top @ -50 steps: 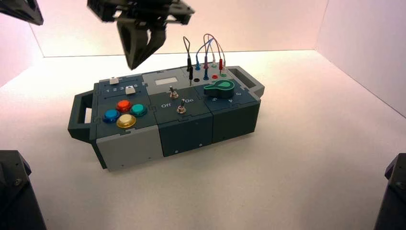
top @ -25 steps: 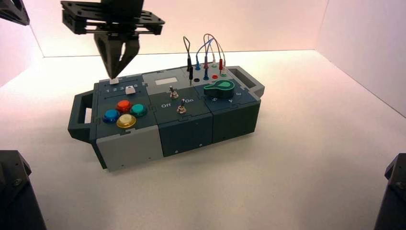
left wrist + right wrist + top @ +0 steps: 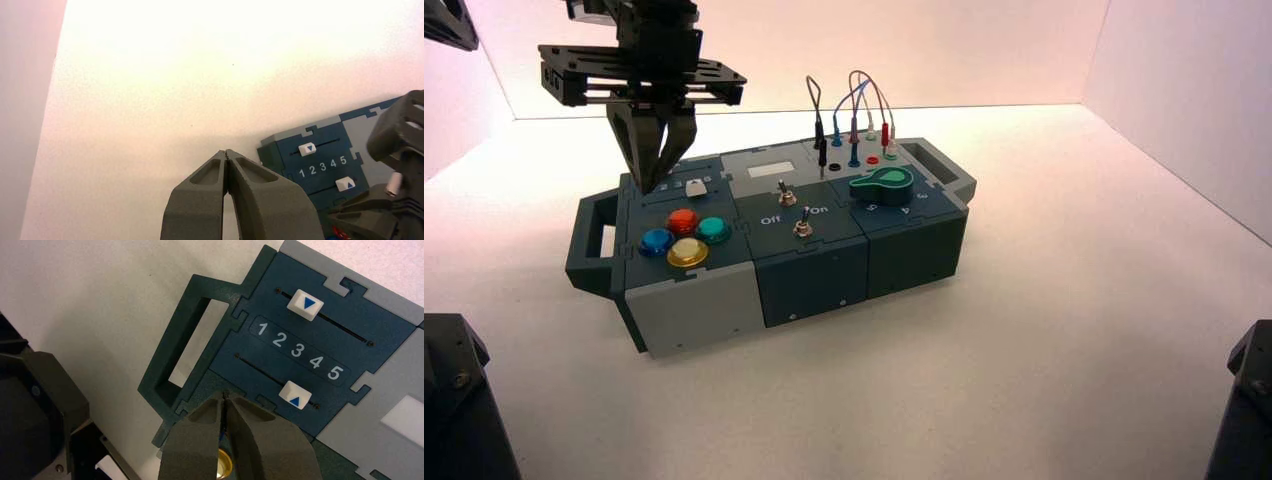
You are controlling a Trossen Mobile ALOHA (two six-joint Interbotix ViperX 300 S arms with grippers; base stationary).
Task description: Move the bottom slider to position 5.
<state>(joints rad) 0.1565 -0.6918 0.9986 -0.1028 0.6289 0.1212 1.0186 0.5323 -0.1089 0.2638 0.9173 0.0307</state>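
The bottom slider (image 3: 294, 394), a white cap with a blue up-pointing triangle, sits below the printed 4, just short of the 5 (image 3: 335, 373) that ends the white row 1 2 3 4 5. It also shows in the high view (image 3: 694, 187). My right gripper (image 3: 226, 396) is shut and empty. It hangs over the dark blue slider panel (image 3: 345, 315) near the 1 end of the bottom slot, apart from the cap; in the high view it (image 3: 652, 185) points down at the panel's left part. My left gripper (image 3: 226, 152) is shut and empty, parked off the box at the far left (image 3: 449, 22).
The top slider (image 3: 306, 304) stands near the 2. The box's handle (image 3: 182, 347) lies beside the panel. Red (image 3: 682, 220), blue (image 3: 656, 240), green (image 3: 713, 229) and yellow (image 3: 687, 252) buttons, two toggles (image 3: 802, 226), a green knob (image 3: 882, 184) and plugged wires (image 3: 854, 120) fill the rest.
My right gripper has moved left and down, from high over the box's middle to just above the slider panel's left end. The sliders have not moved.
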